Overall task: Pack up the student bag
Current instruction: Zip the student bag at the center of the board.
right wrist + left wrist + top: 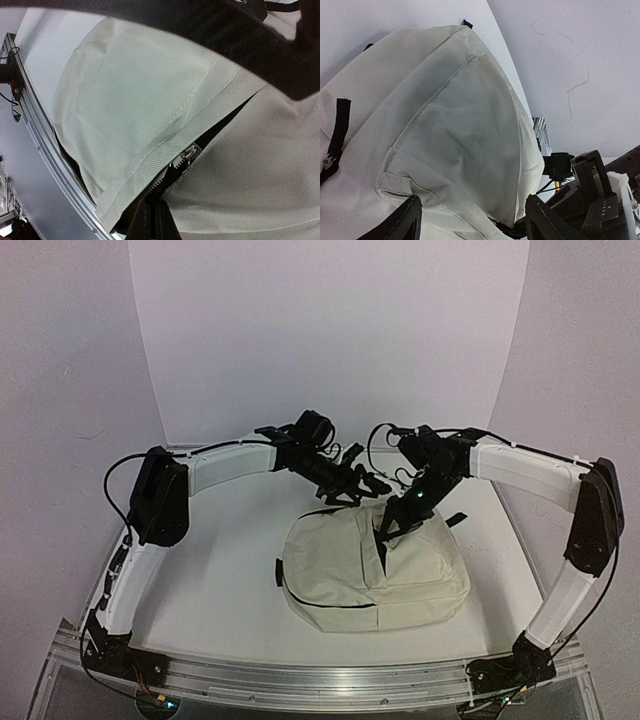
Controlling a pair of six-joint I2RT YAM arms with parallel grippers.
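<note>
Reaching in from the left, the left arm stretches over the white worktop and holds the left claw above the far edge of the student bag. Its wrist view shows this claw wide open. The two black fingers sit well apart at the bottom of the frame, and cream bag fabric fills the space behind the gap. Nothing is gripped, and I cannot tell whether the tips touch the cloth.

One student bag lies flat on the worktop, near the middle and a little to the right, between the two arms. One black zipper line curves across its near part. From above, two black strap tabs show, one at the left edge and one at the far right.

Further right, the right claw comes down on the far part of the bag, at a dark slit in the fabric. Its wrist view shows the claw closed, with the fingers pressed together. Their tips are at the zipper teeth, where the zip lies partly open. One metal zipper pull sits just beyond the tips. I cannot tell whether they pinch cloth or only rest on it. The right arm leads back to the right side.
</note>
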